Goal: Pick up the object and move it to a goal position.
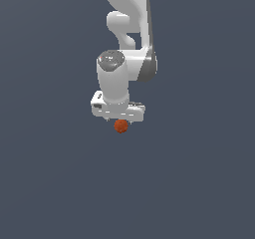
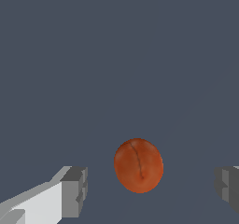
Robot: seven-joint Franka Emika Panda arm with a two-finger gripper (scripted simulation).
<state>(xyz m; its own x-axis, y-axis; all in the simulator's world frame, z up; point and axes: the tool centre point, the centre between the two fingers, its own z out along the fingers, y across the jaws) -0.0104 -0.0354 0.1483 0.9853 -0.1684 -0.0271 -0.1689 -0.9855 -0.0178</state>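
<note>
Orange-red and mottled, the object (image 2: 138,165) sits on the plain grey surface (image 1: 50,183), directly beneath the white pincer (image 1: 119,119); no edges show to place it further. In the wrist view the pincer (image 2: 151,188) is spread wide and empty, a grey pad (image 2: 74,190) well clear on either side. The grasp seems the step in hand: descend straight, keep the ball centred between the pads, and close gently across its middle so the rounded shape does not squirt out.
</note>
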